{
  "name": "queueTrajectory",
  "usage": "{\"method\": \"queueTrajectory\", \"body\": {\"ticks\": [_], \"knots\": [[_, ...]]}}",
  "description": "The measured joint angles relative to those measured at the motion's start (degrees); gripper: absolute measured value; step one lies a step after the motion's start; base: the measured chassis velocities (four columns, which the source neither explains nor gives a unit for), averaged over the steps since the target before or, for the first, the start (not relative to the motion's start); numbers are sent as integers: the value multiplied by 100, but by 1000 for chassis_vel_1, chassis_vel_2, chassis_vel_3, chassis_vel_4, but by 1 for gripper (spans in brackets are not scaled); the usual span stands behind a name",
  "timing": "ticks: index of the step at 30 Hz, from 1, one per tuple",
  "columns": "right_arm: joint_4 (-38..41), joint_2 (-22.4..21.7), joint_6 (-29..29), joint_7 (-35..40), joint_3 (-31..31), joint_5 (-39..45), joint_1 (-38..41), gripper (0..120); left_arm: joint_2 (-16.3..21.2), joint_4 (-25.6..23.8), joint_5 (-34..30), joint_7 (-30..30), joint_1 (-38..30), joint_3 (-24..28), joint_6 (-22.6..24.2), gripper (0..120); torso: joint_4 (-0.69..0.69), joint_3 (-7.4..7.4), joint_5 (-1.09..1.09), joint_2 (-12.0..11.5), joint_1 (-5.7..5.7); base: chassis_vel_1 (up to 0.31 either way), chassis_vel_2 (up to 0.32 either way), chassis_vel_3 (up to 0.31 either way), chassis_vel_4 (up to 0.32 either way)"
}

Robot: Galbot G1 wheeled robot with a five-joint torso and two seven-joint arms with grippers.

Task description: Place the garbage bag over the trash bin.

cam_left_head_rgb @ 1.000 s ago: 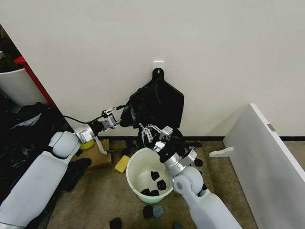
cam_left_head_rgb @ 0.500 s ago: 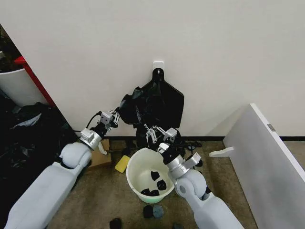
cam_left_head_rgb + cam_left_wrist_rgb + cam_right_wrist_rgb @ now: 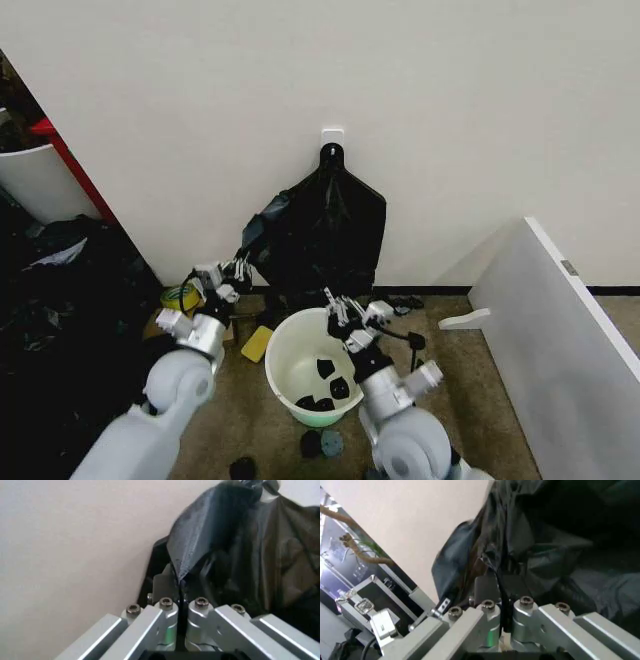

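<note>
Wall behind | both end effectors (image 3: 238, 268) (image 3: 340, 307) pinch garbage bag (image 3: 325, 235) | trash bin (image 3: 290, 352) below

One garbage bag (image 3: 318, 232) hangs against the wall, and one trash bin (image 3: 283, 352) stands on the floor below it. Two grippers are at work: the left gripper (image 3: 238, 268) and the right gripper (image 3: 345, 308), each clamped on a fold of that bag. About four small black scraps (image 3: 325, 368) lie inside the bin. One yellow sponge (image 3: 255, 344) lies beside the bin. One white hook (image 3: 332, 133) is fixed to the wall.
</note>
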Motion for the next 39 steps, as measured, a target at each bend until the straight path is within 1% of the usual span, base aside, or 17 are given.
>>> {"method": "queueTrajectory", "body": {"ticks": [1,4,8,9,13,19,25,30,39], "knots": [[0,0,0,0,0,0,0,0,0,0,0,0,0,0,0,0,0,0,0,0,0,0,0,0,0],[363,-161,23,325,-85,19,-254,0,4,-293,331,-162,323,-131,53,0,0,0,1,0,0,0,0,0,0],[890,-367,-73,771,-157,178,-466,0,64,-658,732,-196,599,-171,46,0,0,0,0,0,0,0,0,0,0],[890,-367,-73,771,-157,178,-466,0,64,-658,732,-196,599,-171,46,0,0,0,0,0,0,0,0,0,0],[1220,-542,-75,721,18,139,-573,0,148,-924,992,-65,682,-182,-88,0,-1,1,0,-1,1,0,0,0,0],[1632,-633,-85,689,236,139,-632,0,226,-1148,1115,30,745,-195,-151,0,-1,0,0,-1,1,0,0,0,0],[1496,-612,-100,681,258,4,-642,0,154,-1180,1238,66,806,-98,-158,0,-1,1,0,-1,1,0,0,0,0],[1209,-547,-96,689,239,-53,-596,0,86,-1063,1472,67,897,1,-153,0,0,1,0,-1,1,0,0,0,0],[672,-577,-70,837,177,-120,-540,0,-38,-904,1673,36,1203,113,-205,0,-1,1,0,-1,1,0,0,0,0]]}}
